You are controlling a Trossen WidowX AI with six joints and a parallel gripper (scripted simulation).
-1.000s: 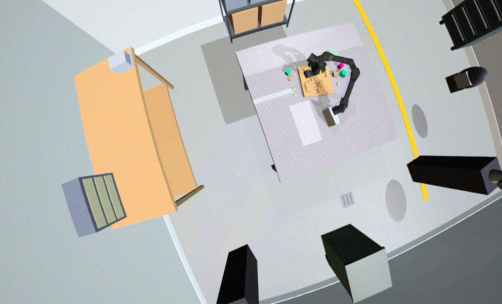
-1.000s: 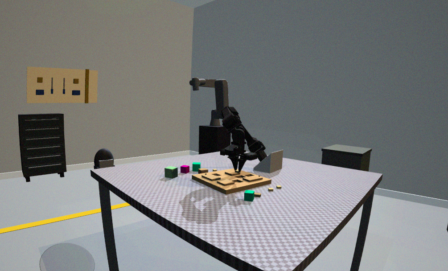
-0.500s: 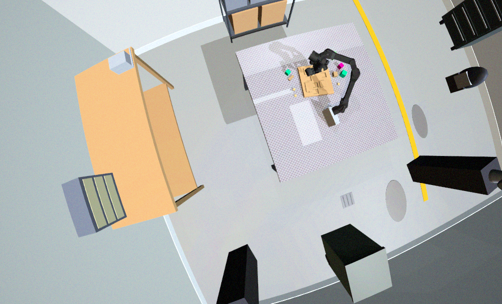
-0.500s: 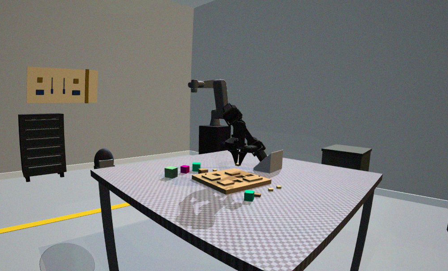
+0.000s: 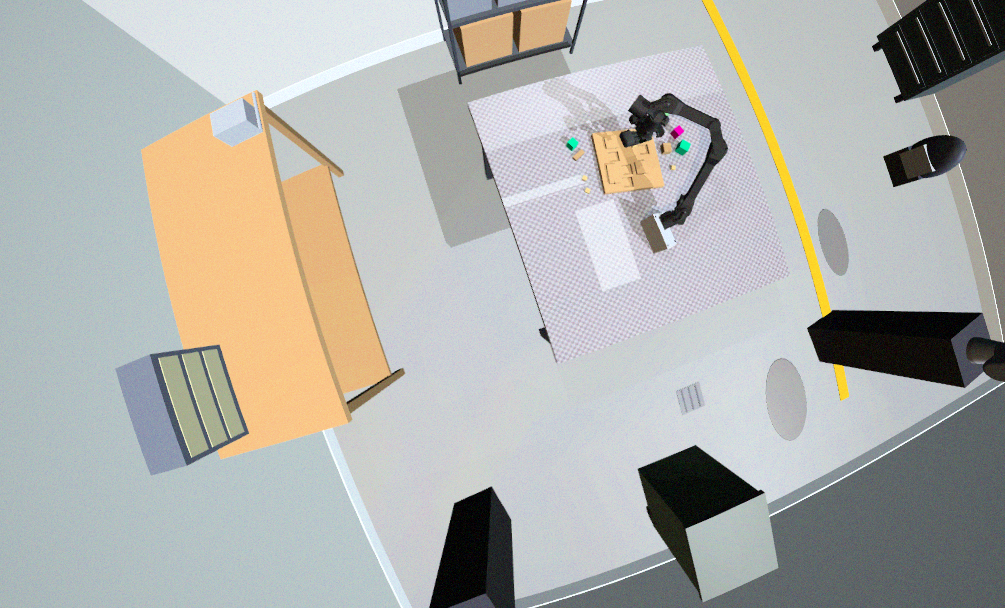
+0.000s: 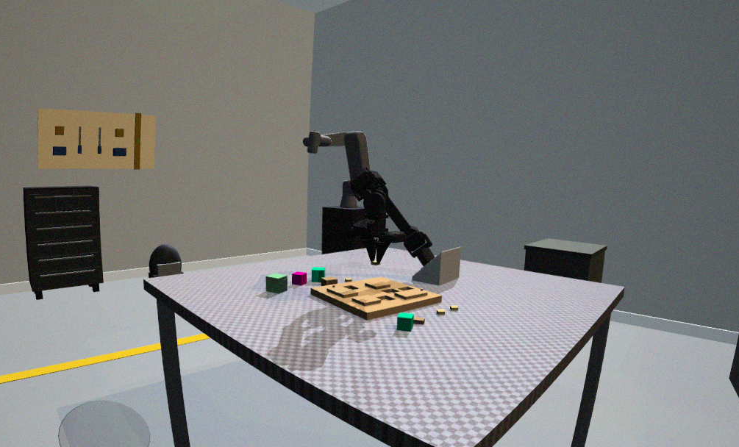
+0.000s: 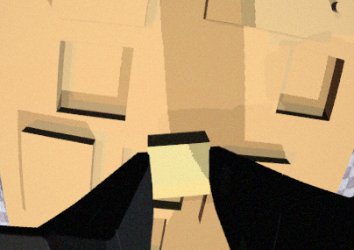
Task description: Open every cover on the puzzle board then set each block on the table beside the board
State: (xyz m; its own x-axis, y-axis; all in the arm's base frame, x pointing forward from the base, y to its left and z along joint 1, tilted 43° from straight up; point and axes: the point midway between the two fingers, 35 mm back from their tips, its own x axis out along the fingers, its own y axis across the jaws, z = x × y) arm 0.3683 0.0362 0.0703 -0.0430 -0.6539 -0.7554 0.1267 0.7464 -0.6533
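Observation:
My gripper is shut on a small pale yellow block and holds it in the air above the far part of the table. The tan puzzle board has raised covers. One cover stands at lower left in the wrist view; another with a pin is at upper right. The left well and right well look empty. Three small pale blocks lie off the board: one, another, a third. My fingers hide part of the board.
On the table stand a teal cube, a magenta cube, a green cube and another teal cube. Brown pieces lie on both sides of the board. A grey wedge stands by the arm's base.

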